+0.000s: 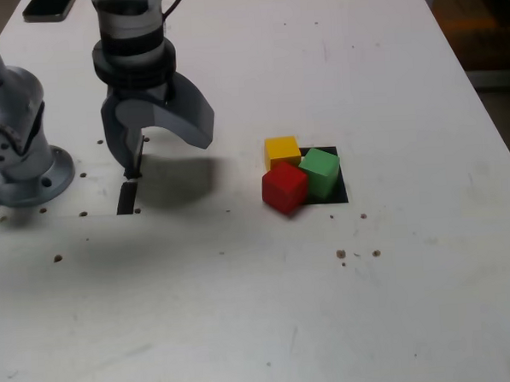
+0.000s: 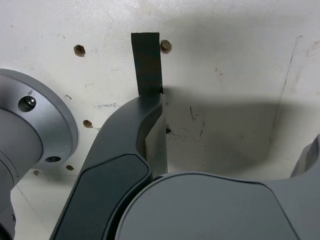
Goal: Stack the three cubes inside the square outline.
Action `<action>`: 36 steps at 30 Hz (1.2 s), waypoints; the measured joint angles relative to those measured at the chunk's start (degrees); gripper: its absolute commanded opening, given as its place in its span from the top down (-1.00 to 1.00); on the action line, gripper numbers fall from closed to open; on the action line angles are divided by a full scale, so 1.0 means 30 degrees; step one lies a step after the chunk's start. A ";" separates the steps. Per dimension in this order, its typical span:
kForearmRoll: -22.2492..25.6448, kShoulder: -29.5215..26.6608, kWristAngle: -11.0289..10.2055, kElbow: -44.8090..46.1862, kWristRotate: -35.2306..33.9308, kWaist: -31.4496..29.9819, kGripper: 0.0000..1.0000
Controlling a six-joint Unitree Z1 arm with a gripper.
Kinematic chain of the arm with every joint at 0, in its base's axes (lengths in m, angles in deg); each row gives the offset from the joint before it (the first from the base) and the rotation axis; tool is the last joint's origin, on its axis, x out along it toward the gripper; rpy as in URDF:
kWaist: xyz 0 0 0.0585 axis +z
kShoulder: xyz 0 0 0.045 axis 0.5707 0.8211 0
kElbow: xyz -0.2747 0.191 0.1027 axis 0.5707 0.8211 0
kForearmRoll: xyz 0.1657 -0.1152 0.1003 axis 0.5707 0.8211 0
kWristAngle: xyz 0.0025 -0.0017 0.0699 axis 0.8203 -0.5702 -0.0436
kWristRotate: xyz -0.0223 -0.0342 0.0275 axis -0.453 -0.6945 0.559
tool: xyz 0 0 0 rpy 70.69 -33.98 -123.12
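White table (image 1: 193,314), three cubes (image 1: 286,187) (unstacked).

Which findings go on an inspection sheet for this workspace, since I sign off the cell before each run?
Surface: white tabletop, scuffed, with small dark holes.
Job's things: matte red cube, matte yellow cube and matte green cube grouped at the black square tape outline; red sits nearest the exterior camera.
Clutter: flat black object at the far edge, exterior view's left.
Gripper: grey two-jaw gripper open, holding nothing, over the black tape strip.
Cables: thin black cable beside the arm.
Surroundings: brownish area beyond the table, exterior view's right; details unclear.
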 measured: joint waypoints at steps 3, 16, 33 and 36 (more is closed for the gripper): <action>-0.0019 0.0001 0.0040 0.0026 0.0000 0.0000 -0.98; -0.0076 0.0468 -0.0227 -0.0520 0.0000 -0.0001 -0.98; 0.5375 0.4353 -0.0645 -0.9179 0.1473 0.0468 -0.98; 0.5990 0.5033 -0.0217 -1.1125 0.1848 0.0468 -0.98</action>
